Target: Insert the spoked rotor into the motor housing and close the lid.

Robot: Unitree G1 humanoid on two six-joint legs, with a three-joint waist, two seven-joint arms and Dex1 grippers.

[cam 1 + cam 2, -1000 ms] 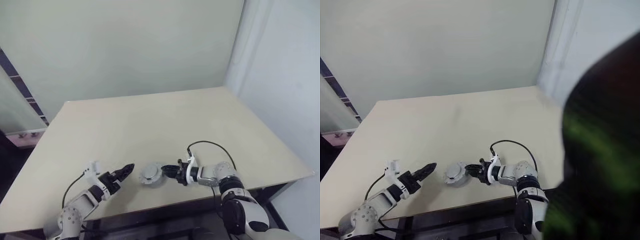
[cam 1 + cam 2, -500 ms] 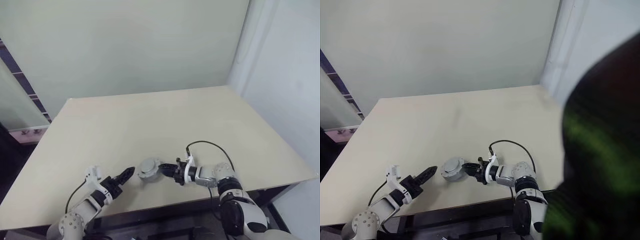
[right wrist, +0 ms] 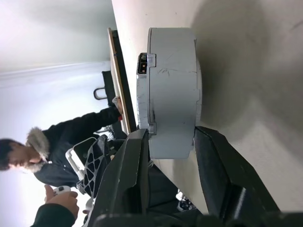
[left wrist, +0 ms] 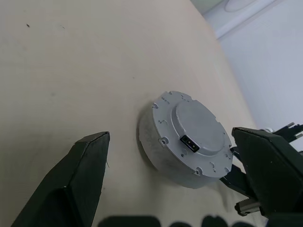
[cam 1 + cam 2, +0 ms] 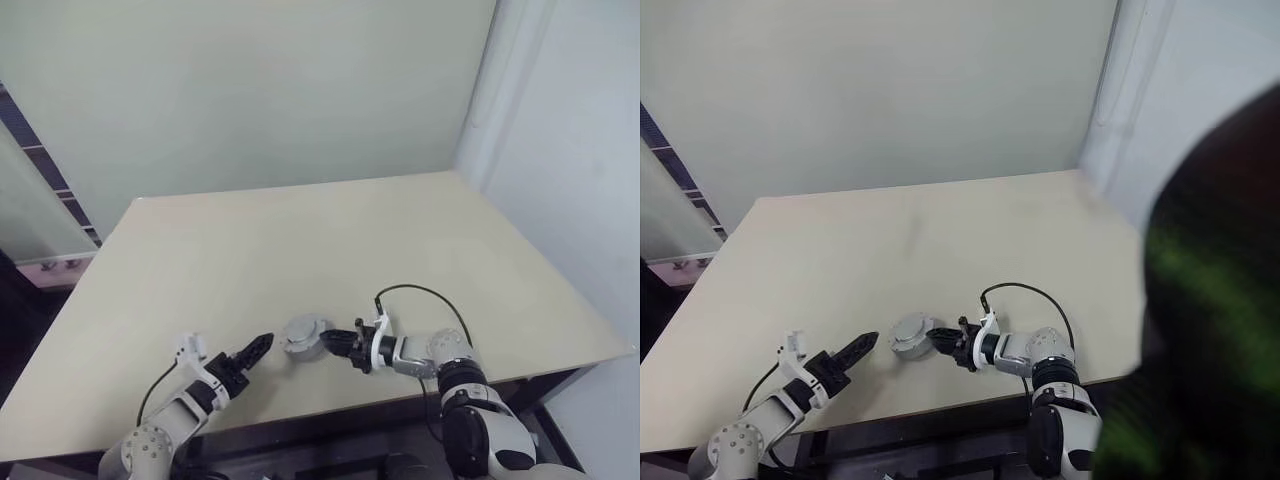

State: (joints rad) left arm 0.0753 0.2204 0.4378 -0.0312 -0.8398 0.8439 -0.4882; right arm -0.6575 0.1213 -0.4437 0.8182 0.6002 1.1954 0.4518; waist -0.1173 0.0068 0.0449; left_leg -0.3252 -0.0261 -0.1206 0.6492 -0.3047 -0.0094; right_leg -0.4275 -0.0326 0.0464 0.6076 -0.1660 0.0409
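From the head views, the closed motor housing (image 5: 301, 336) is held a little above the bench (image 5: 300, 250) close to its near edge, about midway along it. The right gripper (image 5: 336, 341) reaches in from the right and grips the housing's side, while the left gripper (image 5: 262, 345) hovers just beside it on the left, apart from it.

Left wrist view — the lid (image 4: 196, 133) is seated on top of the housing, plain grey face up, with a small dark connector slot. The left gripper's fingers (image 4: 75, 184) stand wide, nothing between them.

Right wrist view — the right gripper's fingers (image 3: 130, 179) pinch the housing's (image 3: 170, 90) rim, one on each face. Beyond the bench edge stands a person (image 3: 61, 142) in a dark jacket.
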